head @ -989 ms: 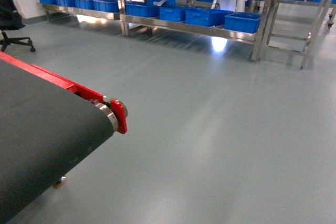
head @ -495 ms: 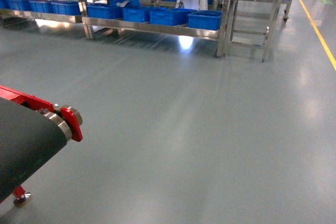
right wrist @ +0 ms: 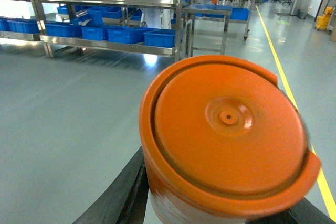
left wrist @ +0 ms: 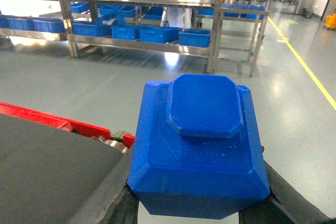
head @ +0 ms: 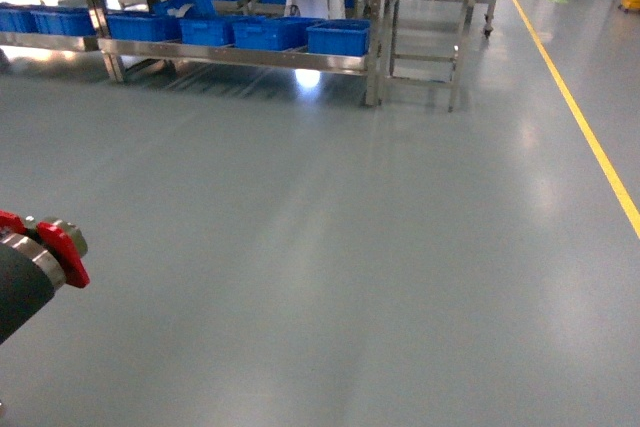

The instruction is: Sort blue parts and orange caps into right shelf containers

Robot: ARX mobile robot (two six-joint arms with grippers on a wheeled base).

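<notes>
Nearest, in the left wrist view: gripped between the dark fingers [left wrist: 127, 203] of the left gripper [left wrist: 199, 211], a chunky blue part [left wrist: 197, 145] with a raised octagonal boss on top. Carried just beyond the end of the black conveyor belt [left wrist: 47, 171] with its red side rail [left wrist: 58, 123].

In the right wrist view: clasped low by the right gripper [right wrist: 220, 213], an orange cap [right wrist: 226, 129], round top towards the camera, a small dimple at its centre. Neither gripper seen from the head camera.

Beyond, bare grey floor [head: 330, 247], well short of the goal. A yellow line [head: 580, 127] along the right side.

Farthest: steel shelving [head: 230, 55] with a row of blue crates [head: 338, 38] on the low shelf, more above, and a smaller steel rack [head: 425, 22] just to the right.

Step in hand, judging by the layout: driving both pieces over to the shelf. To do it well:
- Keep both grips firm and the arms quiet while rolling.
- Steer for the right end of the shelving, staying left of the yellow line.
- Stop square and near to the crates before reaching.
- Release each piece low over its own crate, blue and orange kept apart.

No brand, label or lettering legible anywhere; none visible on the cap's top face.
</notes>
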